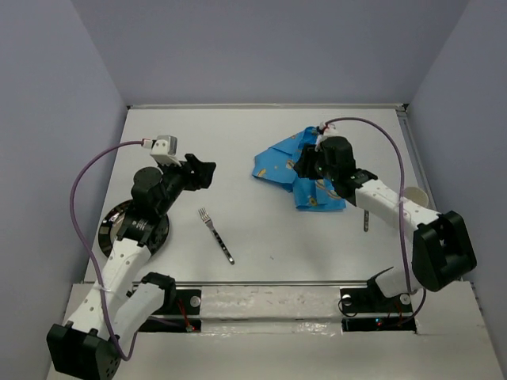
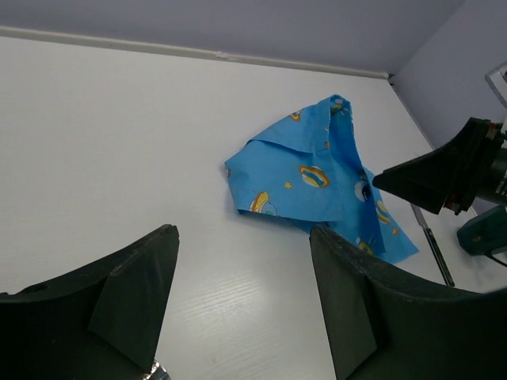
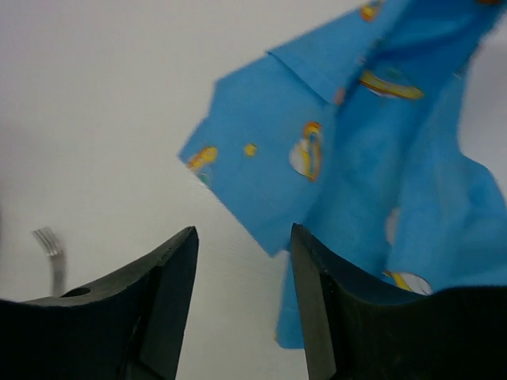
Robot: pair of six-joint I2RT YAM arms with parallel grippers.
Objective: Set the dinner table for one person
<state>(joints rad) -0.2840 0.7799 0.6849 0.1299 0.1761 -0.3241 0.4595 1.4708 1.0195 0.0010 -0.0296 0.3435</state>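
Claws first: my left claw (image 1: pixel 198 172) (image 2: pixel 242 305) hangs released, fingers spread wide with nothing between them, over bare surface well to the left of the cloth. My right claw (image 1: pixel 306 164) (image 3: pixel 244 305) is also released, fingers apart and empty, poised above the middle of the cloth.

My white bench (image 1: pixel 238 134) (image 2: pixel 119 142) (image 3: pixel 103 119) fills the whole working area, with a silver rail along its near edge just ahead of my arm bases.

A crumpled blue cloth (image 1: pixel 277 166) (image 2: pixel 301 182) (image 3: pixel 356 158) printed with planets lies right of centre, folded over on itself.

A dark round plate (image 1: pixel 109 229) sits on the left side, partly under my left arm.

A pale cup (image 1: pixel 417 198) stands at the right edge, near my right forearm.

A fork (image 1: pixel 215 235) (image 3: pixel 51 245) lies near the middle, tines pointing away from me, apart from both plate and cloth.

A knife (image 1: pixel 366 220) (image 2: pixel 432 249) lies just beside the cloth's near-right corner, partly hidden by my right arm; I cannot tell whether they touch.
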